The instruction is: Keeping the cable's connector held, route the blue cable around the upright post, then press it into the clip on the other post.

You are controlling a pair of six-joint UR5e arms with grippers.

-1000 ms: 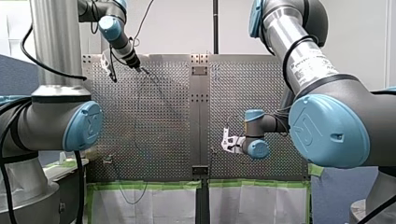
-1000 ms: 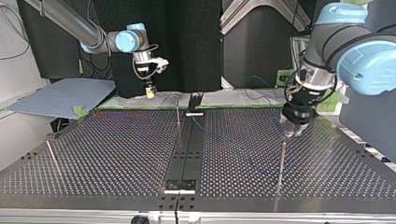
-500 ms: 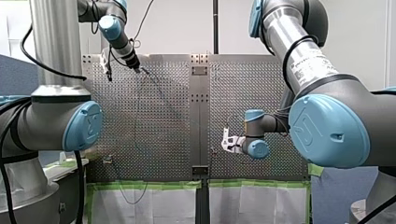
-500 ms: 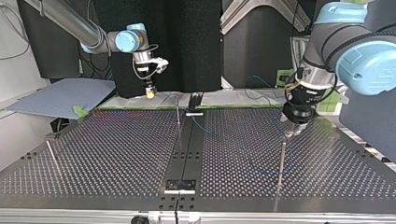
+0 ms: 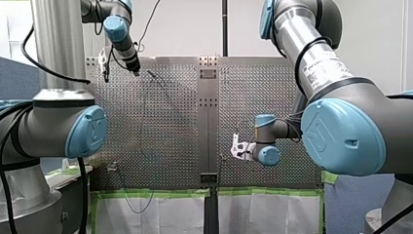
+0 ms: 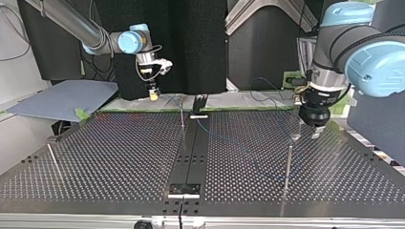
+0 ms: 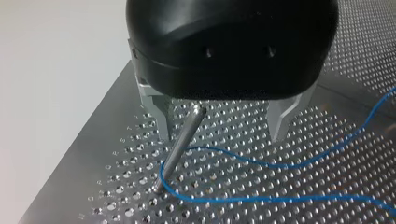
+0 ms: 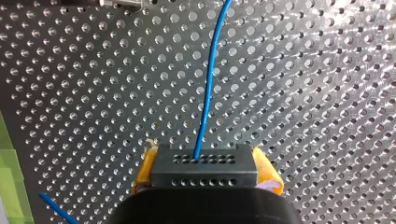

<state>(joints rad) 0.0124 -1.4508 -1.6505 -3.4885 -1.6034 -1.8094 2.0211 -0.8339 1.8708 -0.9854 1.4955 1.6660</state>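
Left gripper (image 7: 220, 133) spread over post (image 7: 184, 140); blue cable (image 7: 261, 165) seems looped round its base; right gripper (image 8: 205, 171) yellow pads (image 8: 267, 170) pinch connector (image 8: 205, 163).

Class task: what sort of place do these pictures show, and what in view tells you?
Probably a robotics lab test bench: my left arm and my right arm reach over a perforated metal table carrying an upright post and a blue cable.

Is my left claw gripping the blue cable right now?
No: the left claw's metal fingers stand wide apart, and the blue cable lies loose on the perforated table below them.
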